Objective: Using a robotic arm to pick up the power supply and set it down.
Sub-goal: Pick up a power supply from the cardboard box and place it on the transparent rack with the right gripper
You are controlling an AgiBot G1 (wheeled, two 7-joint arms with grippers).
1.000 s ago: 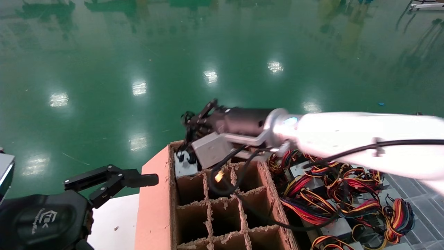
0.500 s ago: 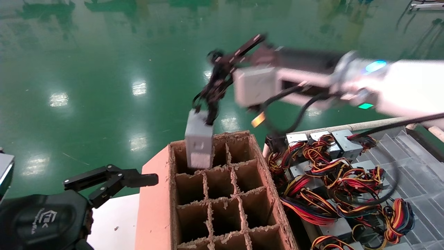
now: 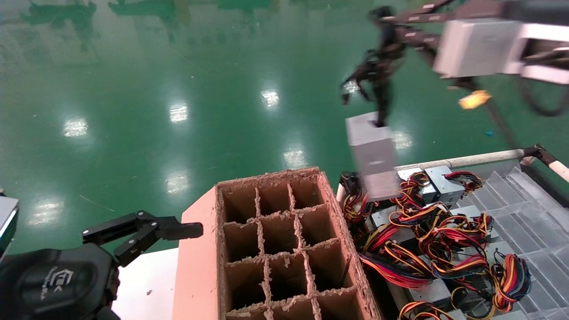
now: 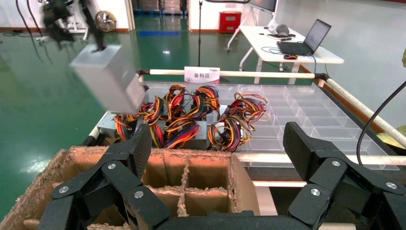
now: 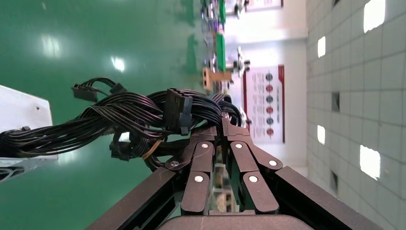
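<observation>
power supply [image 3: 372, 155] hangs in the air by its black cable bundle [image 3: 378, 73], above the tray [image 3: 529, 213] of grey units with coloured wires [image 3: 426, 240], just right of your divided cardboard box [image 3: 275, 240]. right gripper [image 5: 224, 125], high at upper right, has its fingers clamped on that bundle. left gripper [image 4: 218, 148] sits parked low at the box's left, fingers apart.

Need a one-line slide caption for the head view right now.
Right gripper dangles the power supply by its black cables above the bin of wired units, beside the cardboard divider box.
</observation>
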